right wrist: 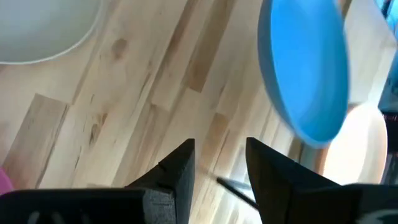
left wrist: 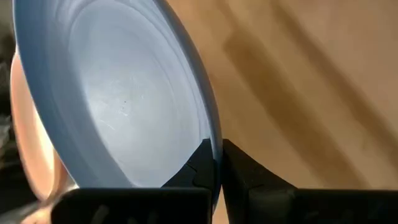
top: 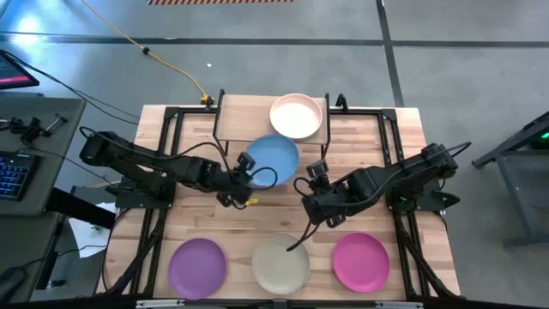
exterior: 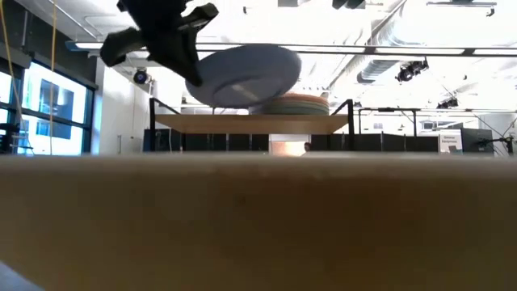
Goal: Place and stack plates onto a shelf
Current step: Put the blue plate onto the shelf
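The left arm reaches in from the left of the high view toward the centre, its left gripper point(top: 248, 168) pinched tight, fingers point(left wrist: 202, 163) nearly touching. The right arm comes from the right, its right gripper point(top: 310, 209) parted, just right of centre.

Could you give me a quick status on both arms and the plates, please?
Left end effector shut on round matte blue plate, beside the shelf. Right end effector open, empty, mid-table. Nothing in the way.
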Tool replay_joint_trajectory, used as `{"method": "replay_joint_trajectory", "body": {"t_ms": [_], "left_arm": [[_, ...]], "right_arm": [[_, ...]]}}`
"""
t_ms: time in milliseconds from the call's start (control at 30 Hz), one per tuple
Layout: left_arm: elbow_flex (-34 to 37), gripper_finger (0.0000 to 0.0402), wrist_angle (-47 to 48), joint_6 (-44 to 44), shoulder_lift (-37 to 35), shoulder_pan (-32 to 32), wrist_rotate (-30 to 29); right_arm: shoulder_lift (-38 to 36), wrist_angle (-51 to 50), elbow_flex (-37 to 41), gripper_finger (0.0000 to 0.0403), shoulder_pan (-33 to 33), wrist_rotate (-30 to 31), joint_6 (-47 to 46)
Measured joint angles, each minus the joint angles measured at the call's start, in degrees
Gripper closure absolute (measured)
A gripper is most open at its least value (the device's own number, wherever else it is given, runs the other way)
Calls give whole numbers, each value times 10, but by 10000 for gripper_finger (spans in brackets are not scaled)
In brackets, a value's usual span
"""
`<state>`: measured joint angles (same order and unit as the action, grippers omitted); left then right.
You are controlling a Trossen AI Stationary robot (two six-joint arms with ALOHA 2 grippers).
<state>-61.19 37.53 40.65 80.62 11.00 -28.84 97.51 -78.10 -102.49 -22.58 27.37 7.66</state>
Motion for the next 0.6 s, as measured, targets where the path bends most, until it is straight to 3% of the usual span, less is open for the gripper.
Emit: {"method": "replay_joint_trajectory", "body": {"t_ms": [200, 600], "left_arm": [[-4, 401, 62, -32, 0, 1, -50], [-79, 401, 240, -89, 0, -11, -125]], "right_arm": [[0, -39, -9, 279, 0, 2, -46], [0, -70, -8, 279, 3, 3, -73]]}}
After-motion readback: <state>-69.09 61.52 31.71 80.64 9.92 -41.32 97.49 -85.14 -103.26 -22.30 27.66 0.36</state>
